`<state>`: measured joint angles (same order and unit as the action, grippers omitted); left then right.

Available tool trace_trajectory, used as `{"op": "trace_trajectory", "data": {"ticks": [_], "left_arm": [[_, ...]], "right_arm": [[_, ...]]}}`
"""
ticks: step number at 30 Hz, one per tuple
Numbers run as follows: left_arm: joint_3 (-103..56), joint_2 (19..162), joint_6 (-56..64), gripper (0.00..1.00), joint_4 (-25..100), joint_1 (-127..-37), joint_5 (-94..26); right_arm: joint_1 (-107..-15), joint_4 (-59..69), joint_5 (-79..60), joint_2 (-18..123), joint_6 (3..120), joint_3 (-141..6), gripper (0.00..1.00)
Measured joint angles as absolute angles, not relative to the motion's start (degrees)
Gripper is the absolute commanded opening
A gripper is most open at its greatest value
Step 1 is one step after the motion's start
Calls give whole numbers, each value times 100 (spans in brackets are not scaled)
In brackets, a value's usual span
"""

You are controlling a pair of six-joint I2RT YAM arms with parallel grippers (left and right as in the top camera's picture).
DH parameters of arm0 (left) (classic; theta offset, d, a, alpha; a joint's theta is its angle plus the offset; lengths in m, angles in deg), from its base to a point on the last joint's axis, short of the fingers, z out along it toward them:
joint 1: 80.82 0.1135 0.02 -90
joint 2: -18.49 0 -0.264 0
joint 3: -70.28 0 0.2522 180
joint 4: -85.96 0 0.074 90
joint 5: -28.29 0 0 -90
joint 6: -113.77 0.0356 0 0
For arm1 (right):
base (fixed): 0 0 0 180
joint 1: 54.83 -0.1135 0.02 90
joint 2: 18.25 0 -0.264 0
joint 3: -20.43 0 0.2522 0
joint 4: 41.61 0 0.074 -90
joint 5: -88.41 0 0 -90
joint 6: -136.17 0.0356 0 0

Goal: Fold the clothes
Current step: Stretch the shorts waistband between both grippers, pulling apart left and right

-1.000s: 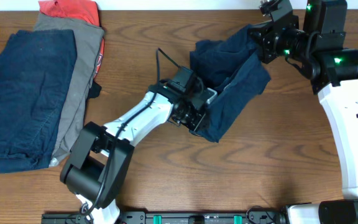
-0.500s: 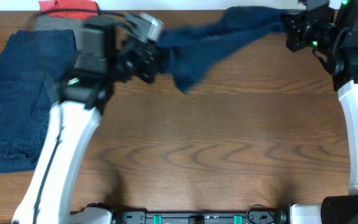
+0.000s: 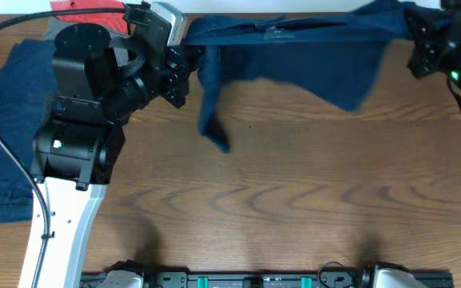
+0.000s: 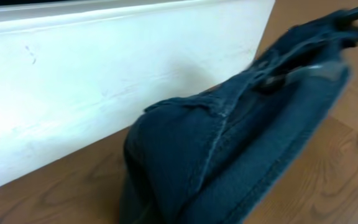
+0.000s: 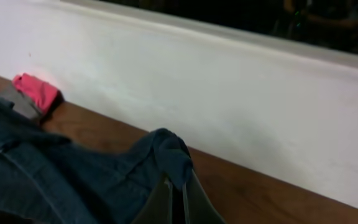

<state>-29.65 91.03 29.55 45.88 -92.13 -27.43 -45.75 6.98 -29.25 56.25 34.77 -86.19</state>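
denim garment (image 3: 294, 44) held stretched between left pincer (image 3: 192, 61) and right pincer (image 3: 411, 42)

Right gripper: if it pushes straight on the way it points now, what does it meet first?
The right gripper is shut on the blue garment, so that cloth comes first. Past the pinched fold, probably the white wall beyond; depth is unclear.

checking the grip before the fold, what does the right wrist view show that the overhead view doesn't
Only the right wrist view shows the right fingers pinched shut on a bunched edge of the jeans. Only the overhead view shows the left arm holding the other end. Both show the jeans, the red cloth and the wooden table.
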Motion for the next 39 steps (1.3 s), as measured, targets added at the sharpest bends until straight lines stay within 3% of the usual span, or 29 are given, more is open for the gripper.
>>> {"op": "trace_trajectory", "data": {"ticks": [12, 26, 39], "left_arm": [[-2965, 8705, 2972, 6, 3831, -9228, -2894], [-2967, 7892, 3396, 6, 4109, -9322, -3947], [-2965, 7748, 3025, 6, 2780, -9344, -4022]], "right_arm": [[-4457, 1776, -2643, 4692, 3501, -8619, 1], [-4461, 2003, -2492, 3744, 4002, -8654, 1], [-4463, 3667, -2453, 3787, 4356, -8947, 1]]}}
